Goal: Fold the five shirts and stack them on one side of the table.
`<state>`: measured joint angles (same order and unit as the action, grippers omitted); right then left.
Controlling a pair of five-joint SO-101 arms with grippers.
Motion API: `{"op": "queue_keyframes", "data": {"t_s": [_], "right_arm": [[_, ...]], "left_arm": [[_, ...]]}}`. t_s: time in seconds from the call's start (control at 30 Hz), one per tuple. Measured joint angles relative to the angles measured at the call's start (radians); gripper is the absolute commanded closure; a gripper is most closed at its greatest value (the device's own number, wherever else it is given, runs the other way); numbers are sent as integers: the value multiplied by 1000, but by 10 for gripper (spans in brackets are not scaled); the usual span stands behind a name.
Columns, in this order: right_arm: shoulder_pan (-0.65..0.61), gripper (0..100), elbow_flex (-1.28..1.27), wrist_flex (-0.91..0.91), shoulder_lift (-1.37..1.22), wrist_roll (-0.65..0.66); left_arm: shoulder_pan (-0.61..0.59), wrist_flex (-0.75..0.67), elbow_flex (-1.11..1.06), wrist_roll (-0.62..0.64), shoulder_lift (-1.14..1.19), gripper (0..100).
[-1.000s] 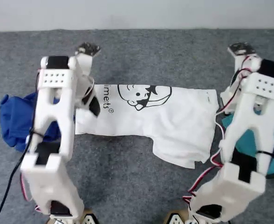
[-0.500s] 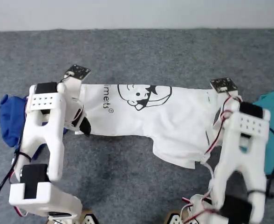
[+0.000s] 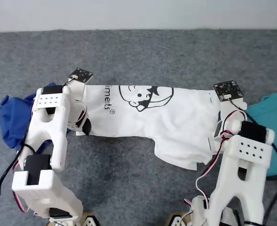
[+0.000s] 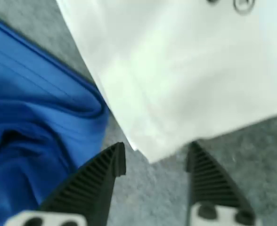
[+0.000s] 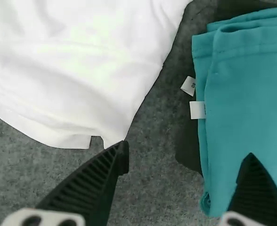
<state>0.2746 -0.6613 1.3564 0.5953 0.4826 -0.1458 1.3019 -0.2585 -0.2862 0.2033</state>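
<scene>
Plainly the step in hand is taking hold of the white shirt (image 3: 148,117) by its two ends so it can be folded. It lies spread across the middle of the table (image 3: 129,52), with its cartoon print (image 3: 143,96) toward the far edge and a loose flap sagging toward the near edge on the right. The blue shirt (image 3: 13,120) is bunched at the left edge, just beside the white one. The teal shirt (image 3: 270,122) lies at the right edge, with a strip of bare table between it and the white hem.

The left gripper (image 4: 155,153) has its fingers apart, and the near-left corner of the white shirt sits between them — a good line for a bite. The right gripper (image 5: 185,157) is spread wide over the gap between the shirts, one finger by the white hem and the other over the teal cloth.

To do this well, I judge the right arm should shift toward the white hem before closing, or it risks catching teal fabric too. The left should pinch only white, clear of the blue folds. Both ends are best gripped at matching spots and lifted together — uneven holds would skew the crease.
</scene>
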Motion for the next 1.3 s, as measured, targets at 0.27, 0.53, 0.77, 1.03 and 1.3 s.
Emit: {"op": "queue_keyframes", "data": {"t_s": [0.27,0.53,0.77,1.03,1.3], "right_arm": [[0,634,0,0,0,0],[0,634,0,0,0,0],[0,634,0,0,0,0],[0,635,-104,-8,0,103],[-54,766,-290,-112,0,166]], "left_arm": [[2,3,0,0,3,930],[0,9,-3,0,3,967],[0,153,101,0,-11,966],[64,305,100,0,-35,966],[190,307,75,2,-35,966]]}}
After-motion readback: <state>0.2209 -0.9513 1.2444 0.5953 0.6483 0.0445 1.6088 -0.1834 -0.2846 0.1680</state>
